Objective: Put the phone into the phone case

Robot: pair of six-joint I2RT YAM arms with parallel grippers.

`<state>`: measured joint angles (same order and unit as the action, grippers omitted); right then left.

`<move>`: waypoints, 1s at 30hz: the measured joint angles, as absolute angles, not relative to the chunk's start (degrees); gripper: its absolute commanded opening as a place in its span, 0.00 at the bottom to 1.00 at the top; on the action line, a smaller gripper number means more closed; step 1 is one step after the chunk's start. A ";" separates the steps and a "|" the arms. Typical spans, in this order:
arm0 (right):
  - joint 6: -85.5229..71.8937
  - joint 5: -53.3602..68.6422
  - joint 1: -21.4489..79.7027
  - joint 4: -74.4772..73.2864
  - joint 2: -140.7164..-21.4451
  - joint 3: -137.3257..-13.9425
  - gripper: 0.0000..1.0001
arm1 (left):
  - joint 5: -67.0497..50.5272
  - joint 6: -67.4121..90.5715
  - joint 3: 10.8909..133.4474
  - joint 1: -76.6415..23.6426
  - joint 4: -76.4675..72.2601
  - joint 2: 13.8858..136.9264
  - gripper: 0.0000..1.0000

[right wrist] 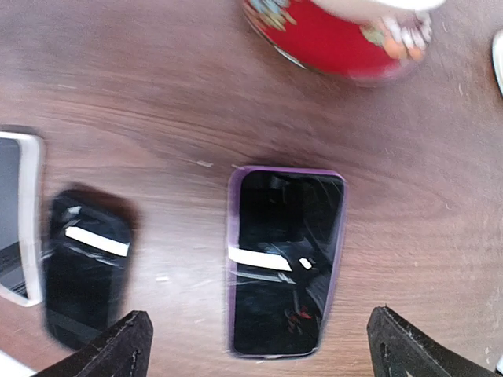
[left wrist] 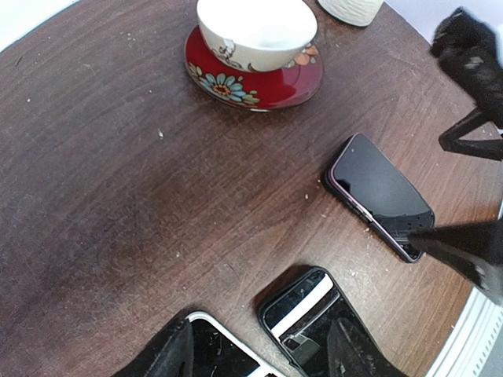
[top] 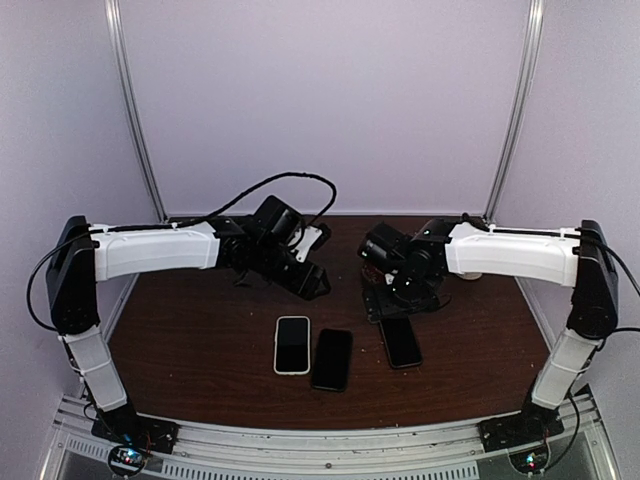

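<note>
- Brown wooden table (top: 200, 340) carries three phones that lie flat with the screens up, in a row near the arm bases.
- You find the purple-edged phone (right wrist: 284, 263) at the right end of this row. It sits inside a thin purple rim that goes all around it.
- Your right gripper (right wrist: 259, 322) hangs above this phone. Its fingers (right wrist: 110, 349) are spread very wide and hold nothing. The phone rests on the wood between them, and neither finger touches it.
- Your left gripper (left wrist: 263, 330) is about half open and also has nothing in it. You see only table and the two other phones under its fingers (left wrist: 165, 353).
- At the middle of the row lies the black phone (top: 332, 359). It seems to have no case, but the reflections on it make this hard to tell.
- Just beside it, on its left, lies the white-edged phone (top: 292, 344). The two are very close, and I cannot tell if they touch.
- The purple-edged phone stays apart from this pair, with bare wood between.
- Farther back on the table a cream bowl (left wrist: 255, 31) stands upright on a red saucer (left wrist: 275, 86) with painted flowers, well apart from the phones.
- In the top view both grippers point down toward the middle of the table, the left one (top: 315, 283) behind the pair and the right one (top: 395, 300) behind the purple-edged phone.
</note>
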<state>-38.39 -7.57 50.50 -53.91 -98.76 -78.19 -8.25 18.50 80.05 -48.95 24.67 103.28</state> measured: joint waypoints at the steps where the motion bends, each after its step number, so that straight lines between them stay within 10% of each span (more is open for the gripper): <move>1: -38.85 -8.16 50.24 -54.54 -99.85 -77.89 0.99 | -8.45 18.50 80.05 -48.95 24.71 103.48 0.63; 16: -41.78 -1.26 47.72 -46.92 -106.02 -67.64 0.99 | -10.09 18.33 80.05 -48.95 25.21 103.77 0.63; 30: -42.11 1.10 47.70 -41.47 -103.88 -64.05 0.62 | -10.13 18.33 80.09 -48.95 25.50 103.83 0.63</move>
<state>-42.11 1.10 47.70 -41.47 -103.88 -64.05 -10.13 18.33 80.09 -48.95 25.50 103.83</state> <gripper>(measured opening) 0.759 0.626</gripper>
